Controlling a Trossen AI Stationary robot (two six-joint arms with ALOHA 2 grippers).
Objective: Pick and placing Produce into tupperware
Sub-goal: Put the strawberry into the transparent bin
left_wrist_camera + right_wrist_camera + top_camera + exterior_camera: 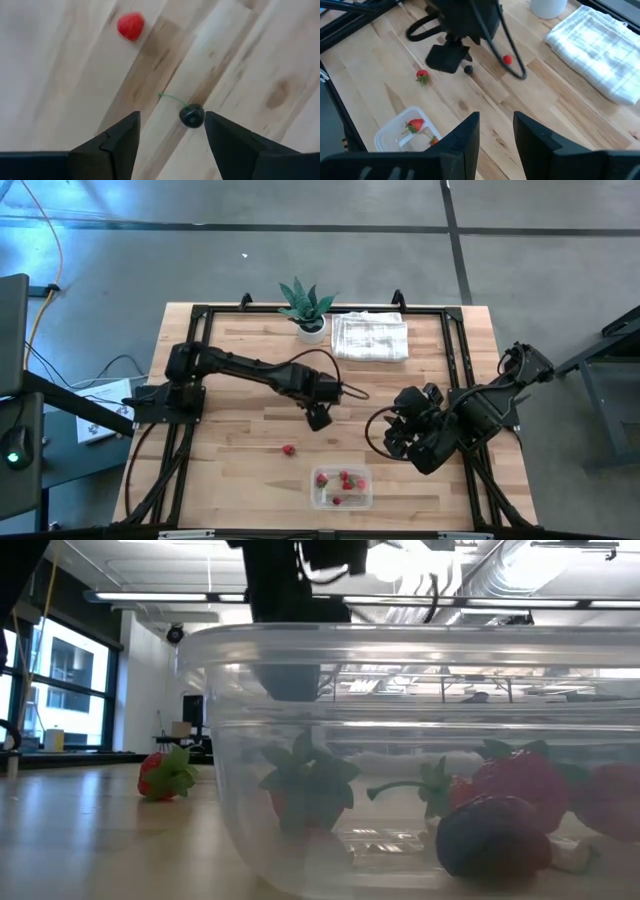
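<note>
The clear tupperware (341, 488) sits near the table's near edge and holds several strawberries (520, 785) and a dark piece (495, 835). One strawberry (288, 450) lies on the wood to its left and a little farther from the near edge. My left gripper (172, 120) hangs open over mid-table (318, 418), pointing down. A small dark round piece with a green stem (192, 115) lies on the wood between its fingers. A small red piece (131, 26) lies beyond it. My right gripper (496, 127) waits open at the right (400, 435).
A potted green plant (308, 310) and a folded white cloth (370, 337) sit at the far edge. A black frame rail (455, 360) borders the table. A black cable (512, 60) from the left arm loops over the wood near the red piece.
</note>
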